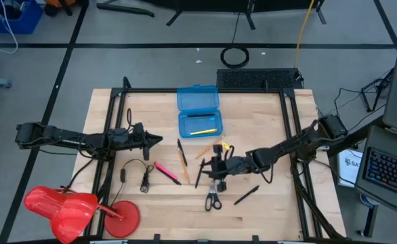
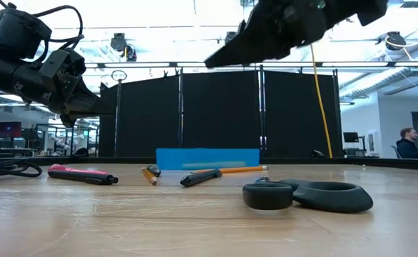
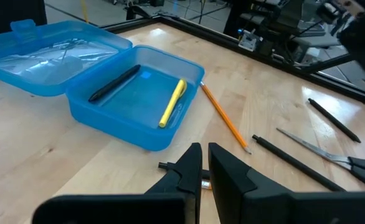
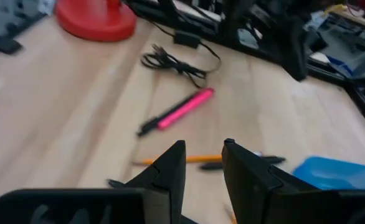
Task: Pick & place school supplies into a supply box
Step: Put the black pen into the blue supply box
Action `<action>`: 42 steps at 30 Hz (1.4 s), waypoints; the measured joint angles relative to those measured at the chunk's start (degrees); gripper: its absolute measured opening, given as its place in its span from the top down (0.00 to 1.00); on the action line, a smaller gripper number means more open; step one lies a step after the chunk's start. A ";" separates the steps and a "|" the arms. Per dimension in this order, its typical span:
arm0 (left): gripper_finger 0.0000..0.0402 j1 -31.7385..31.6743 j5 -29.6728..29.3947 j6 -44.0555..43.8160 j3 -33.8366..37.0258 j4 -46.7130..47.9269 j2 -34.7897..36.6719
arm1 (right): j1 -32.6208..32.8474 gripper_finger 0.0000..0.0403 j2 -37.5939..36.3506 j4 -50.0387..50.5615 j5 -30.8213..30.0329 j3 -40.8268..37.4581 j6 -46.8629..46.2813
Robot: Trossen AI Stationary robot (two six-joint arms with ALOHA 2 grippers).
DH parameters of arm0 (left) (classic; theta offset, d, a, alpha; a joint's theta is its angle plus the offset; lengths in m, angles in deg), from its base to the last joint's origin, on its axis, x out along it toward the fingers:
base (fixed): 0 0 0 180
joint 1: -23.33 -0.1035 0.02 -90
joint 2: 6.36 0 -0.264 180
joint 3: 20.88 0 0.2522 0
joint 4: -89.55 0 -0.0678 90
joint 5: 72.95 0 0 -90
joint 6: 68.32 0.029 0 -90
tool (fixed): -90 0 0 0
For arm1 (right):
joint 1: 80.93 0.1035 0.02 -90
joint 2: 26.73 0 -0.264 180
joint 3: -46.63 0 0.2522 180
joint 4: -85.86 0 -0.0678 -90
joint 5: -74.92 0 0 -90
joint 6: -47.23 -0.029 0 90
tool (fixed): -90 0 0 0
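the work surface is a pale butcher-block wooden table (image 1: 266, 210) framed by black rails, standing on a grey floor marked with dark tape lines. the supply box (image 1: 199, 124) lies open near the far middle of the table, lid (image 1: 198, 97) folded back flat, and the left wrist view shows a yellow pen (image 3: 172, 103) and a black pen (image 3: 114, 83) already lying inside it. in front of the box the loose supplies are scattered: an orange pencil (image 1: 183, 156), a pink pen (image 1: 164, 170), a black pen (image 1: 246, 195) toward the right, and the scissors (image 1: 213, 198) nearest the front edge. a thin black cable (image 1: 136, 173) curls at the left, near a red round base (image 1: 120, 215) at the front left corner. the right gripper (image 1: 213, 167) hangs above the table among the supplies, just beyond the scissors, its fingers (image 4: 170, 163) a narrow gap apart with nothing between them. the left gripper (image 1: 156, 140) waits over the left side of the table, fingers nearly together and holding nothing. in the low view, black curtain panels (image 2: 220, 114) stand behind the table, with an open workshop space beyond and a person (image 2: 409, 145) seated at the far right. a dark blue bin (image 1: 12, 17) sits on the floor at the far left.
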 joint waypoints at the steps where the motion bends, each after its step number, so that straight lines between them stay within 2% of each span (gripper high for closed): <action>1: 0.92 0.01 -0.08 0.00 0.00 0.00 0.00 | 0.55 0.77 0.00 -0.53 -0.02 0.00 -0.89; 6: 0.92 -0.01 -1.07 -0.19 0.00 -0.01 0.00 | 2.40 0.77 0.00 0.00 0.13 0.00 -5.69; 22: 0.92 0.01 -1.05 -1.16 -0.02 0.00 0.00 | 5.57 0.77 0.04 17.62 0.52 0.00 -22.34; 31: 0.92 -0.01 -1.05 -1.25 -0.02 0.04 0.00 | 6.83 0.77 -3.31 29.95 9.06 0.00 -34.88; 42: 0.92 -0.01 -2.33 -1.64 -0.02 0.04 0.00 | 10.73 0.77 -6.03 38.04 18.15 0.02 -42.01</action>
